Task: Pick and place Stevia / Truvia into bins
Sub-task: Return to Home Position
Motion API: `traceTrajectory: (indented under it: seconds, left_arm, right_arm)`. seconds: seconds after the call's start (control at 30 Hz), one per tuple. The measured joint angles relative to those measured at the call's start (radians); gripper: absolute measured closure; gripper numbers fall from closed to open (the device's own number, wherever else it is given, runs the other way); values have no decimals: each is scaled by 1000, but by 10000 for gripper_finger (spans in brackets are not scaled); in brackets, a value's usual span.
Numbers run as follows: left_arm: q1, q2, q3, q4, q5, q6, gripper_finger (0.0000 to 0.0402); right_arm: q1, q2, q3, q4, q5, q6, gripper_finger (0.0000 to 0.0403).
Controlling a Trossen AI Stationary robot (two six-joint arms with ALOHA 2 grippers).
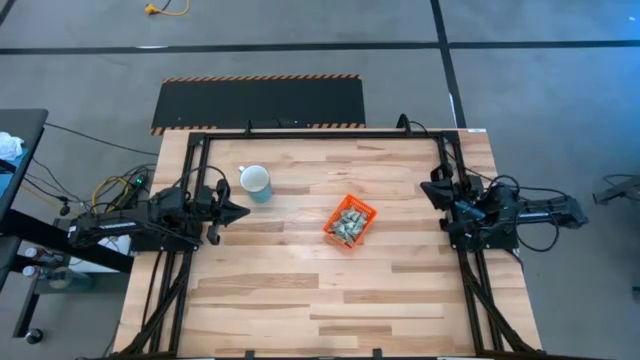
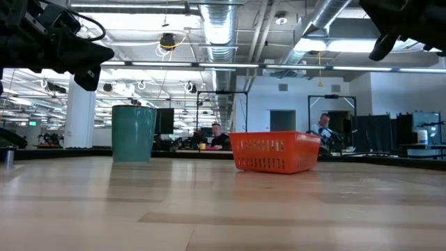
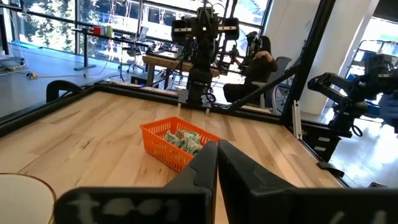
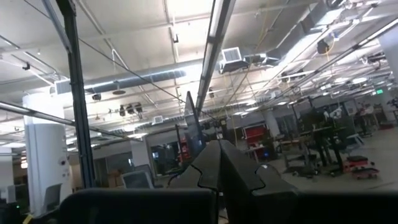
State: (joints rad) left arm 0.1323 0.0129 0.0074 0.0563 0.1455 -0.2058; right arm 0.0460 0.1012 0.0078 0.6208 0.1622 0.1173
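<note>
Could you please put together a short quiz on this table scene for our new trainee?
1. True or false: the sachets lie inside the orange basket.
2. Which stands nearer the left gripper? A) the mug; B) the orange basket; C) both equally near.
3. Fill in: in the wrist views, the fingers of the left gripper and of the right gripper are ____.

Key: 1 true; 2 A; 3 shut, with nothing between them.
</note>
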Motion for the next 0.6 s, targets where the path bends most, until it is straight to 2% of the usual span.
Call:
traceTrajectory:
  seconds: [0.3,0.6]
  left_arm:
    - [0,0,0,0,4,0,402]
    - [0,0,0,0,3,0,401]
  right_arm:
    - [-2,3,-1,-99,-2,7,403]
    - [-2,3,-1,-330,-3,7,403]
